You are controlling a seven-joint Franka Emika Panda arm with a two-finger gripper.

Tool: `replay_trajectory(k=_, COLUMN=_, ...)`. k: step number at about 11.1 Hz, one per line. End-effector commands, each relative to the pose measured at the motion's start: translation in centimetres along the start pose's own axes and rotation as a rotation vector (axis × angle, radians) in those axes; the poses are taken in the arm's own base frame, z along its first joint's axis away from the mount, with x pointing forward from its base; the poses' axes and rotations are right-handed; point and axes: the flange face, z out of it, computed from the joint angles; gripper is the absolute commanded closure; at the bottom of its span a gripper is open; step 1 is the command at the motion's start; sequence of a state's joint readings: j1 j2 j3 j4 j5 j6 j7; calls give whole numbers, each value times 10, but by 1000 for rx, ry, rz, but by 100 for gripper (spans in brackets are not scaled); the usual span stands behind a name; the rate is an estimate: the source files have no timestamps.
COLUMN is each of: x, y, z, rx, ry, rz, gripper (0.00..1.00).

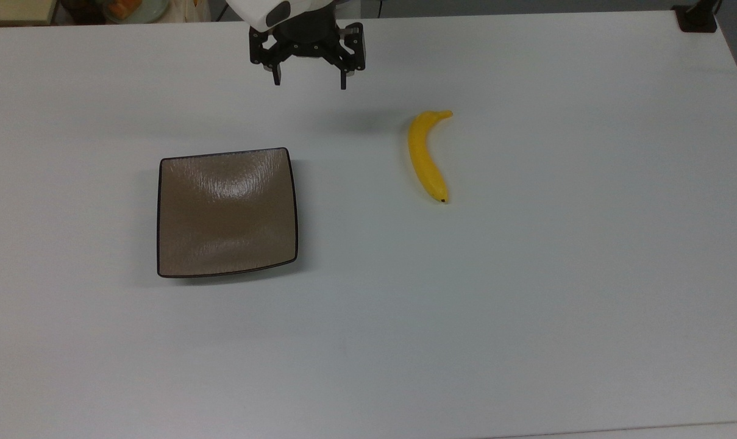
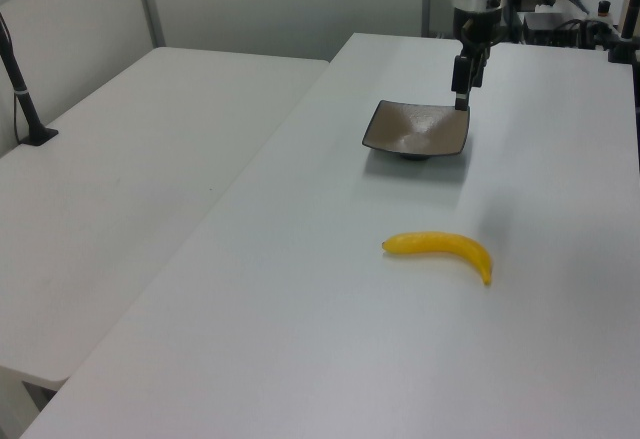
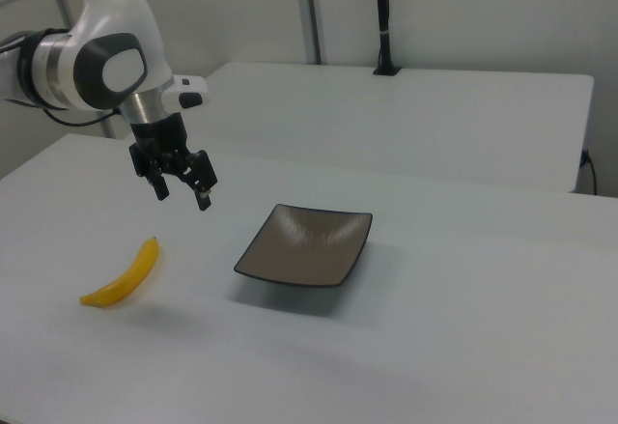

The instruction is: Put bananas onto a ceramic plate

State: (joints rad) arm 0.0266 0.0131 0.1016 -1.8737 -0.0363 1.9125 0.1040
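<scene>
The white table (image 1: 526, 317) spreads under everything, and the gripper (image 1: 309, 81) hangs above it with its jaws spread wide and nothing between them, fingers pointing down. Below the jaws and toward the top view's left sits the ceramic plate (image 1: 227, 213), square, glossy brown with a thin dark rim, bare of any load; in the right view it lies to the right of the jaws, and in the left view just beneath and behind them. The banana (image 1: 426, 157) lies flat on the table on the other side of the jaws, to the top view's right and somewhat nearer the camera, well apart from the plate, its stem end closest to the jaws and its dark tip pointing away. It looks smooth and evenly coloured, so I would expect it to be light, fairly stiff and a little slick; its curve means it could roll or pivot if pinched near an end. The thickest middle stretch seems the safest place to close on, with the fingers straddling its width, which may call for turning the wrist. Between the jaws and the banana the tabletop is open, and the path on to the plate looks likewise unobstructed; a dark clamp (image 1: 696, 18) at the far corner is well out of the way.
</scene>
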Motion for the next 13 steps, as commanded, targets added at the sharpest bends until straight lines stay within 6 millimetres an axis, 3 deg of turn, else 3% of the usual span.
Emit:
replay_trajectory(k=1, x=-6, y=11, z=-6, rx=-5, ry=-6, rz=1, gripper=0)
replay_trajectory(k=7, x=-6, y=10, z=-4, rx=-4, ry=-9, rz=4, gripper=0)
replay_trajectory(k=12, x=-9, y=-4, z=4, rx=2, ry=-27, rz=-9, gripper=0)
replay_trajectory(k=13, x=-11, y=-15, z=9, rx=8, ry=-32, rz=-26, gripper=0)
